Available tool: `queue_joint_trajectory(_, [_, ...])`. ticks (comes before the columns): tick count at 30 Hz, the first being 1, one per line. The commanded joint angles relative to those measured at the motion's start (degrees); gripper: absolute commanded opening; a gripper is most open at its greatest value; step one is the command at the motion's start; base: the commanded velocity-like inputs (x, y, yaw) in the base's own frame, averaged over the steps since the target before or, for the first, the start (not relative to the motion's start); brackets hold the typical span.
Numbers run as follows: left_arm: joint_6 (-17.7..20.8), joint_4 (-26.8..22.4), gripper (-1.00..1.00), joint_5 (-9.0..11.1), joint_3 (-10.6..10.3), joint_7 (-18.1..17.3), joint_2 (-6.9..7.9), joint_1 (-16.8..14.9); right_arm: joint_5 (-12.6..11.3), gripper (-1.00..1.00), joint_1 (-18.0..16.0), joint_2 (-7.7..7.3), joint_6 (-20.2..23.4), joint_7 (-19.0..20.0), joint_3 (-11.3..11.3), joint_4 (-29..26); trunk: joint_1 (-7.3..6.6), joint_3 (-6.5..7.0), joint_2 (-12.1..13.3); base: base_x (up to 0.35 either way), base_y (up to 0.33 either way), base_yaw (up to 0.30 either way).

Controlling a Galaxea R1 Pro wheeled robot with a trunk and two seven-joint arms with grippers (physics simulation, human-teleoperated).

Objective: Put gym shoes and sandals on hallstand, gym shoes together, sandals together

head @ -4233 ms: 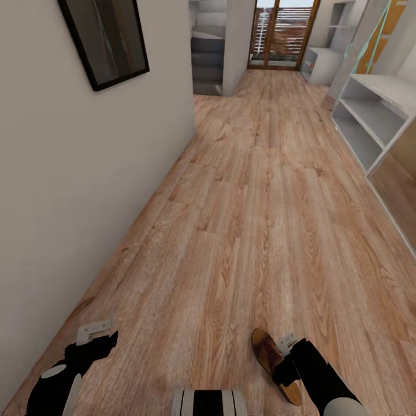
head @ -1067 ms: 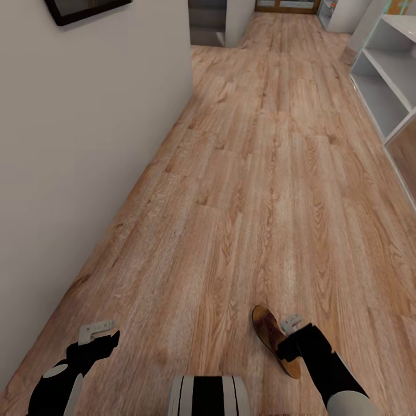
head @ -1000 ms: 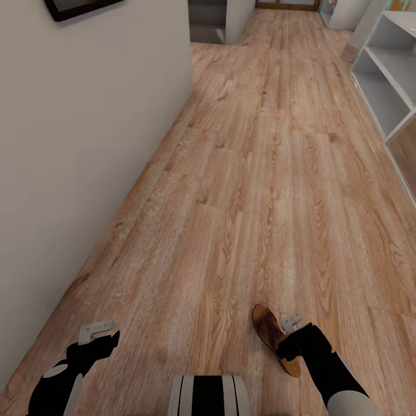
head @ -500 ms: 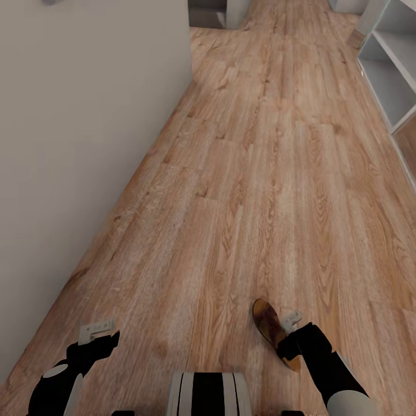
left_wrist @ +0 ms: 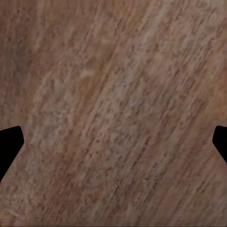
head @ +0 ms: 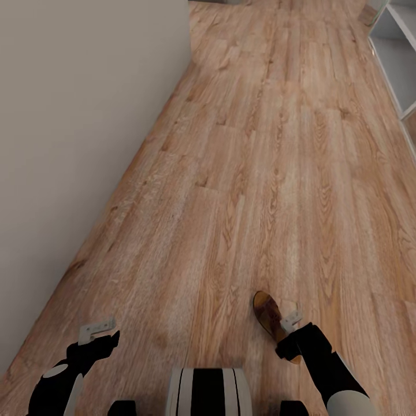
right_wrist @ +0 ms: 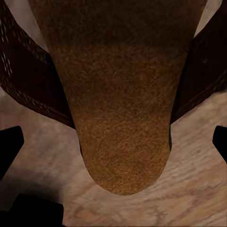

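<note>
One brown sandal (head: 266,309) with a tan insole lies on the wood-plank corridor floor (head: 260,173) at the lower right of the head view. My right gripper (head: 289,329) hangs open right over its rear half. In the right wrist view the sandal's insole (right_wrist: 123,118) and dark straps lie between the spread black fingertips (right_wrist: 9,146), apart from them. My left gripper (head: 95,333) is open over bare floor near the wall, and its wrist view has planks between the fingertips (left_wrist: 9,144). The gym shoes and the other sandal are out of view.
A plain pale wall (head: 69,144) runs along the left. A white open shelf unit (head: 398,52) stands at the upper right edge; I cannot tell whether it is the hallstand. My striped trunk (head: 208,393) is at the bottom middle. Open floor stretches ahead.
The camera has tilted downward, so the whole picture slid up and the framed picture on the wall left the view. The right gripper stays over the sandal; the left arm holds its place.
</note>
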Motion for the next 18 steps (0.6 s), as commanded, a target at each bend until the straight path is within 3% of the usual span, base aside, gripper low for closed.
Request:
queue_joint_trajectory(1, [0.0, 0.0, 1.00, 0.0, 0.0, 0.0, 0.00, 0.0, 0.0, 1.00, 0.0, 0.00, 0.0, 0.0, 0.0, 0.0, 0.02, -0.23, 0.0, 0.000, 0.000, 0.000])
queue_joint_trajectory(8, [0.0, 0.0, 1.00, 0.0, 0.0, 0.0, 0.00, 0.0, 0.0, 1.00, 0.0, 0.00, 0.0, 0.0, 0.0, 0.0, 0.08, -0.67, 0.0, 0.000, 0.000, 0.000])
queue_joint_trajectory(18, [0.0, 0.0, 1.00, 0.0, 0.0, 0.0, 0.00, 0.0, 0.0, 1.00, 0.0, -0.07, 0.0, 0.0, 0.0, 0.0, 0.33, -2.89, -0.2, 0.000, 0.000, 0.000])
